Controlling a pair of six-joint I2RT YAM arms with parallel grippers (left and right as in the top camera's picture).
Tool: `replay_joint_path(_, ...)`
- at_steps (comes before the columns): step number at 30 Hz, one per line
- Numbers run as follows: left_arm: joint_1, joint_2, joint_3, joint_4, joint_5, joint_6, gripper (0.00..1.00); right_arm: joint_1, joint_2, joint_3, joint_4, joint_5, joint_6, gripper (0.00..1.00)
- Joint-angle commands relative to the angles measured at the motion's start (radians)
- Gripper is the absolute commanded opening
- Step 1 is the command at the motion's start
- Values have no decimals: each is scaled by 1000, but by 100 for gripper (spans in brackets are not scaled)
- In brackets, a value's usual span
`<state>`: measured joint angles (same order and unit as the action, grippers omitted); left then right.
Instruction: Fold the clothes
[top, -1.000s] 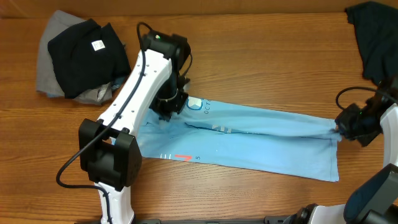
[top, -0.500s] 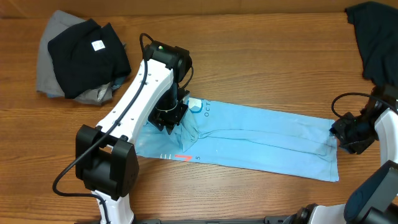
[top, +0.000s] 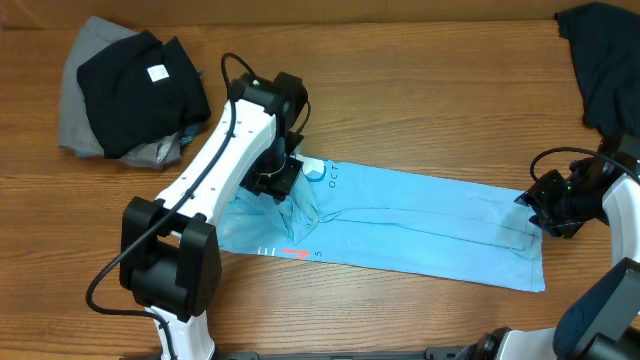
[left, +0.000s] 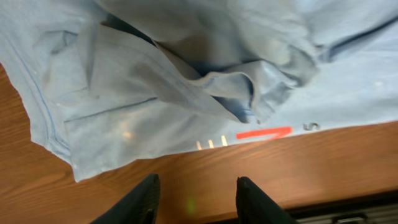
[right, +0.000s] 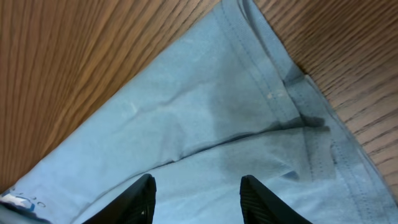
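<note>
Light blue T-shirt (top: 420, 225) lies as a long strip across the middle of the surface (top: 420, 100). Left fingers (left: 142, 200) stand apart, empty, above its left end. Right fingers (right: 134, 202) stand apart, empty, over its right hem.

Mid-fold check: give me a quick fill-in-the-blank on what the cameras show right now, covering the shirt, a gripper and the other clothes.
1. The T-shirt lying as a long strip across the table is light ____.
2. The small mark beside its lettering is ____.
3. On the left gripper the jaws stand ____, with nothing between them.
4. The black garment at the far left lies on a ____ one.
Missing words: blue; red; open; grey.
</note>
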<state>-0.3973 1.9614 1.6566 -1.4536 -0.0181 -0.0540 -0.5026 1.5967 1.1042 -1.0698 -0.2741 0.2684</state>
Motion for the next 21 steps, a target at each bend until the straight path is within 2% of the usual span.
replay_joint_path(1, 14, -26, -84, 39, -106, -50, 48, -2, 3, -5, 3, -27, -10, 47)
replay_joint_path(8, 138, -26, -209, 216, -126, -138, 52, -2, 3, -5, 3, -27, -10, 48)
replay_joint_path(11, 198, -26, -223, 295, -33, -137, 49, -2, 3, -5, 3, -27, -10, 48)
replay_joint_path(16, 227, -25, -226, 386, 115, -92, 55, -2, 3, -5, 6, -28, -10, 48)
replay_joint_path(18, 223, -25, -232, 394, 144, -88, 56, -2, 3, -5, 6, -27, -10, 48)
replay_joint_path(21, 214, -24, -247, 392, 146, -88, 51, -2, 3, -5, 6, -27, -10, 48)
